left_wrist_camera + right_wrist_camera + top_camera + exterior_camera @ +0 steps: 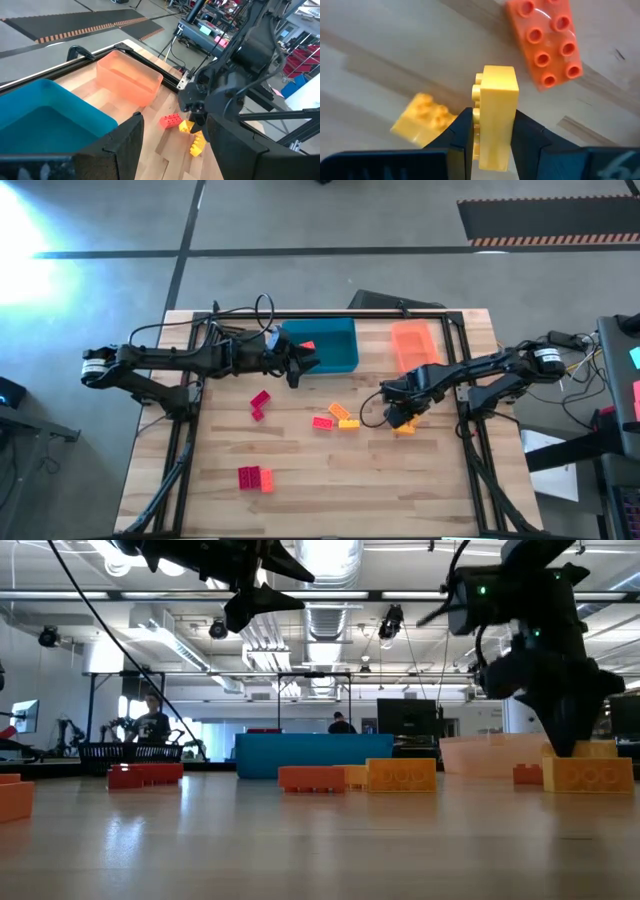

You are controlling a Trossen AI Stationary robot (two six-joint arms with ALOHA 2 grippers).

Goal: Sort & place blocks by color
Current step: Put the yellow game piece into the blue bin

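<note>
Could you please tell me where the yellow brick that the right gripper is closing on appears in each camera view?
High view: yellow brick, under the right gripper, near the table's right edge.
Low view: far right, just above the tabletop.
Left wrist view: beyond the left arm's fingers, under the right arm.
Right wrist view: centre, between the fingers.
Shared landmark: orange tray.

The counter is pale, matt planked wood with visible grain, the studded blocks are smooth, slightly glossy plastic, and the orange tray looks translucent, the blue tray opaque plastic.
</note>
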